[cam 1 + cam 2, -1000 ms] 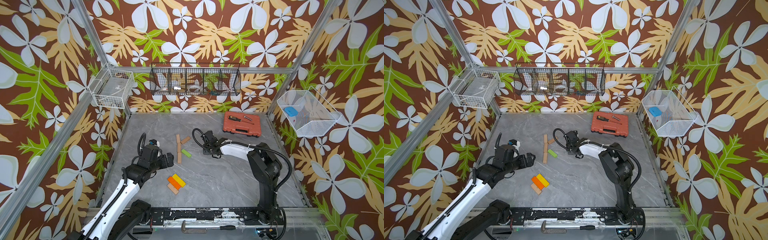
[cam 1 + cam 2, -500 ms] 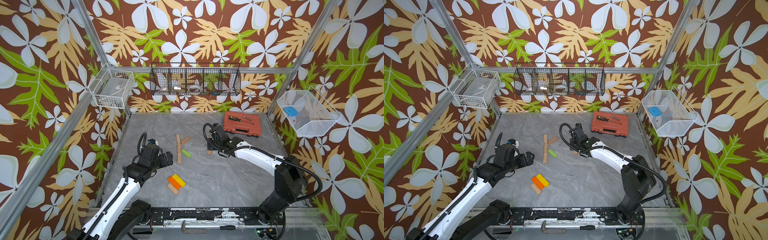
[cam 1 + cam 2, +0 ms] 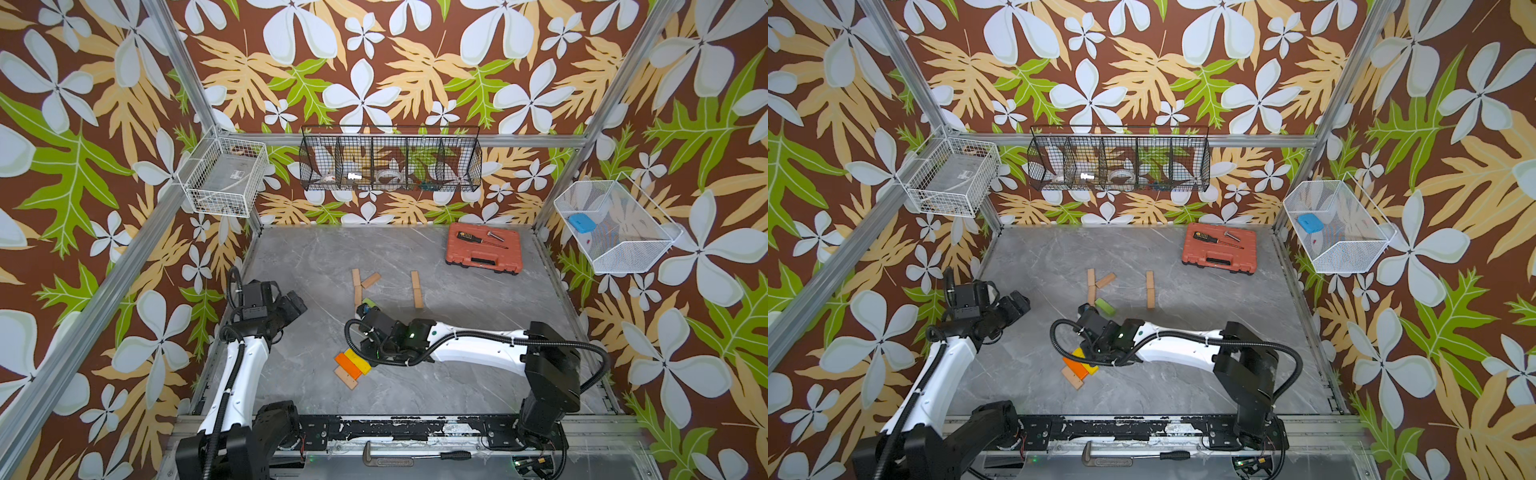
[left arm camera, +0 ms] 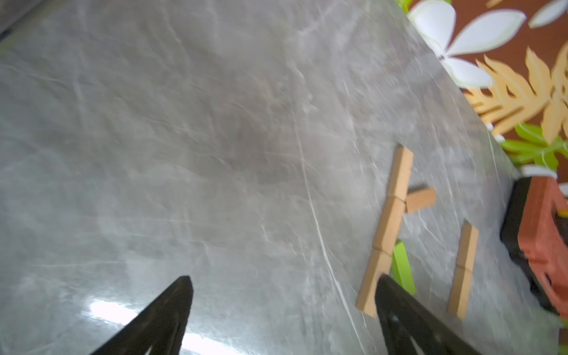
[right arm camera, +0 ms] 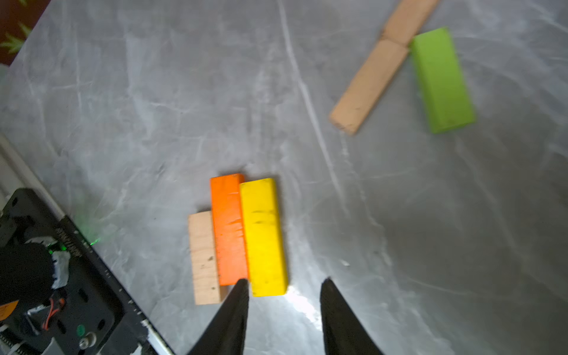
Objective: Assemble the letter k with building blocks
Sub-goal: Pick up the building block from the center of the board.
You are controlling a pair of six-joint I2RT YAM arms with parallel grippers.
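Right gripper (image 5: 285,280): narrow, empty | yellow block (image 3: 360,360): lower centre in a top view, touching orange block (image 3: 347,365) | left gripper (image 4: 283,277): wide, empty

On your grey worktop (image 3: 1034,257) a line of plain wood planks (image 3: 1091,286) lies end to end, with one angled plank (image 3: 1105,280) touching its side and a green plank (image 3: 1105,306) slanting just beside its near end. A second line of wood planks (image 3: 1150,289) lies parallel, apart to the right. Nearer you, an orange plank (image 3: 1074,365), a yellow plank (image 3: 1079,354) and a plain plank (image 3: 1072,379) lie side by side; your right arm (image 3: 1175,345) reaches low across the worktop, its wrist covering part of the yellow one. Your left end effector (image 3: 1013,305) hangs over the worktop's left side, well apart from every plank. A red-orange tool case (image 3: 1219,253) sits in the far right corner, a screwdriver (image 3: 1210,240) on its lid
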